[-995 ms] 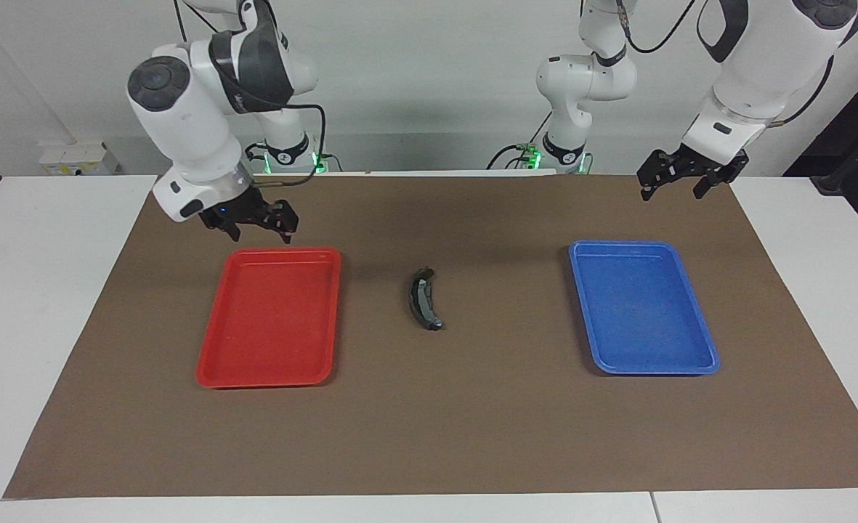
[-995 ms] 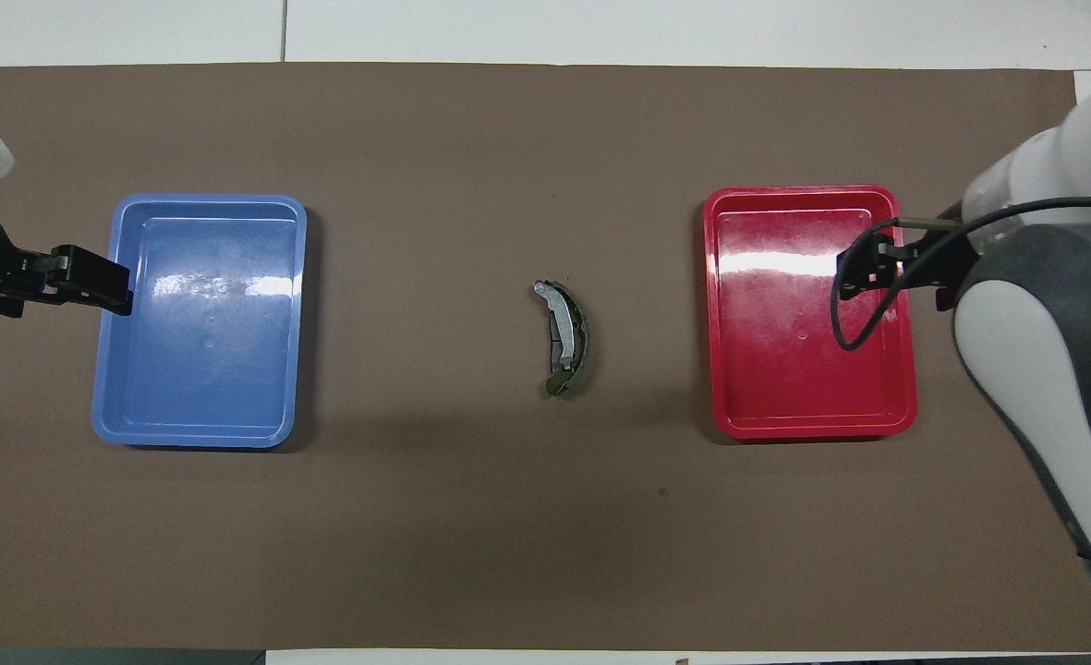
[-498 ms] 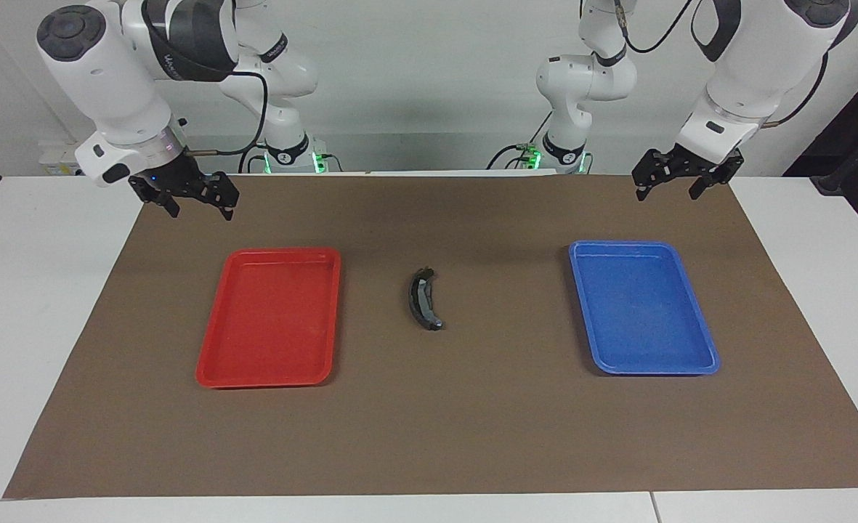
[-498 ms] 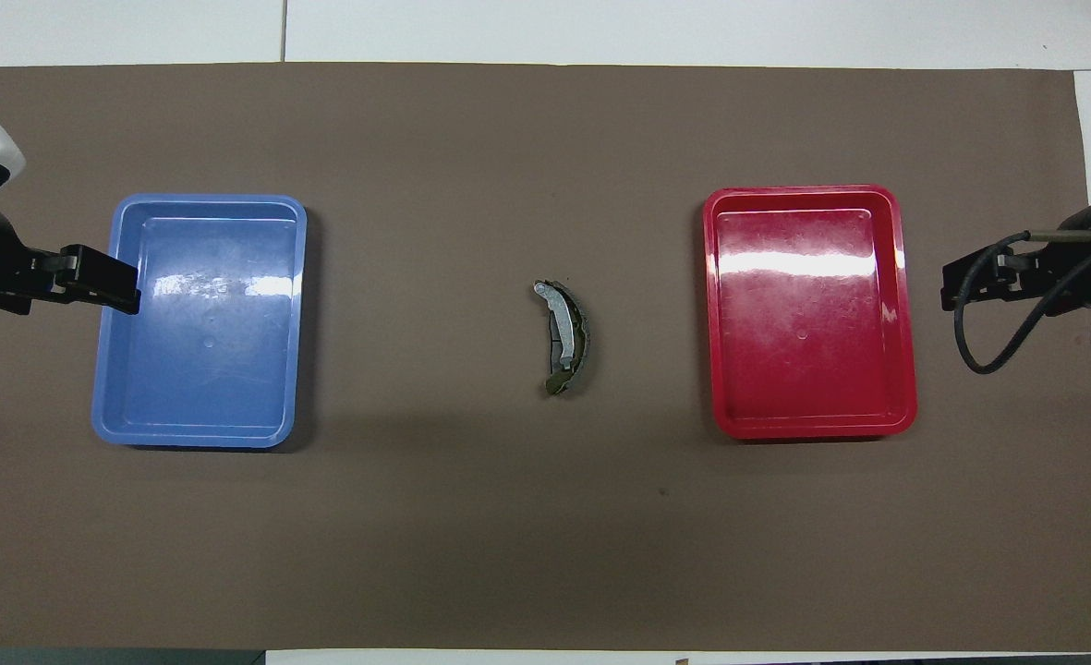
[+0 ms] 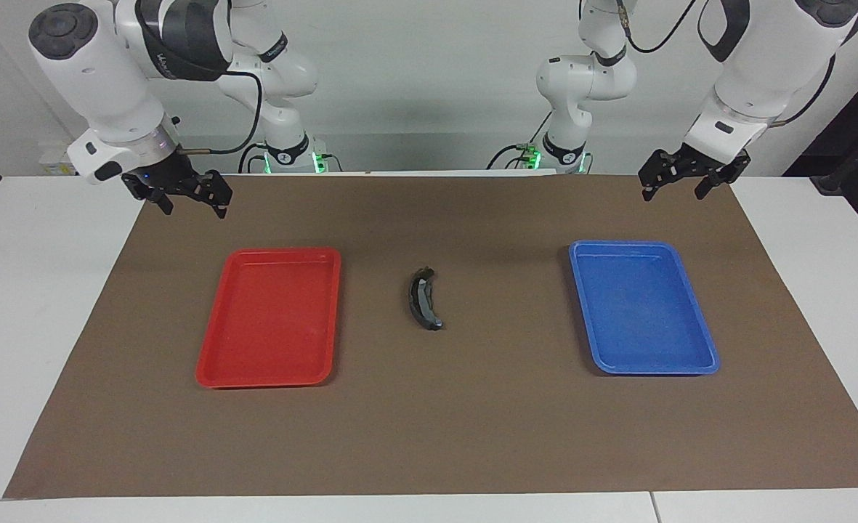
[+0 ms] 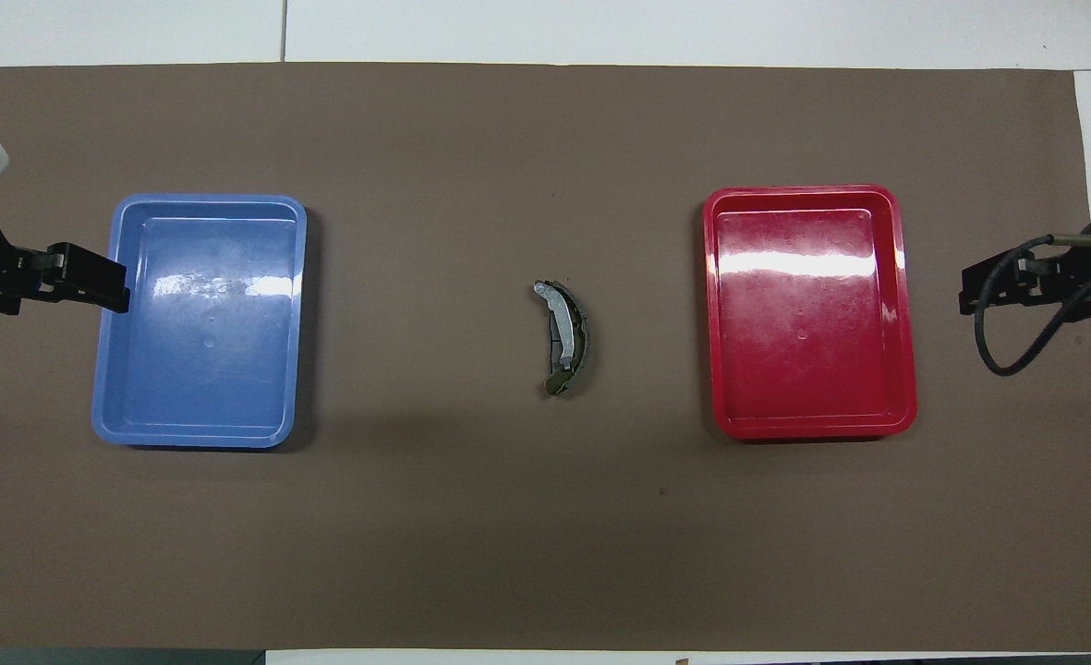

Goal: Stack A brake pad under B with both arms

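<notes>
At the centre of the facing frame I see the stack: B, the curved black crescent, lying on the brown mat between the two trays. In the overhead frame B shows a light grey strip along its inner curve, with a darker edge peeking out along its outer curve. I take that for the A brake pad lying under it, touching, but I can't make out its outline.

The red tray sits at left centre of the facing frame and the blue tray at right centre. Both show bare floors.

My right gripper hangs at the upper left of the facing frame, over the mat's edge above the red tray's top corner, fingers spread, holding nothing. In the overhead frame it pokes in at the right edge, clear of the red tray.

My left gripper hangs at the upper right of the facing frame, over the mat above the blue tray, fingers spread and holding nothing. In the overhead frame it sits at the left edge, its tip at the blue tray's rim.

White table shows around the mat.
</notes>
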### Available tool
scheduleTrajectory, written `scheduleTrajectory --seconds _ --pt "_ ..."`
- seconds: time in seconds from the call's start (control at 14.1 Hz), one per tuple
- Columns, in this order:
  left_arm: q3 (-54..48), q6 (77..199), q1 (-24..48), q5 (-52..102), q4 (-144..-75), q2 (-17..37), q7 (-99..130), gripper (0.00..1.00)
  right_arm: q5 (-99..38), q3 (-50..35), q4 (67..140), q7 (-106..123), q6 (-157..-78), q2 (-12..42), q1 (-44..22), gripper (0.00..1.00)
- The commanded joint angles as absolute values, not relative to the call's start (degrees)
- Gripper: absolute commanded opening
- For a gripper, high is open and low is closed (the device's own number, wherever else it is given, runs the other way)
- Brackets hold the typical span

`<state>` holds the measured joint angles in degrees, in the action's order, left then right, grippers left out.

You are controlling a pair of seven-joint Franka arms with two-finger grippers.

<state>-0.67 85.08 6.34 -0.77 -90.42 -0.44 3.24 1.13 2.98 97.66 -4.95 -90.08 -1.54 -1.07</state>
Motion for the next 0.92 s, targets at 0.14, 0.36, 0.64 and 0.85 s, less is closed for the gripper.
scheduleTrajectory --seconds 0.14,0.36,0.64,0.85 --pt "-1.5 86.1 5.4 -0.1 -91.7 -1.7 2.7 0.99 1.1 3.5 98.8 -2.8 -88.9 -3.3 1.9 1.0" --pt "-1.8 86.3 5.3 -0.1 -91.8 -2.5 3.2 0.99 1.1 3.6 98.8 0.1 -88.1 -3.4 2.1 1.0" --pt "-1.8 86.3 6.2 -0.2 -92.3 -3.4 3.6 0.99 1.4 3.5 95.8 0.1 -86.8 -3.4 2.1 1.0" --pt "-2.2 86.3 5.8 -0.1 -92.3 -3.6 3.3 0.99 1.3 3.4 95.8 -0.1 -87.2 -3.4 2.1 1.0"
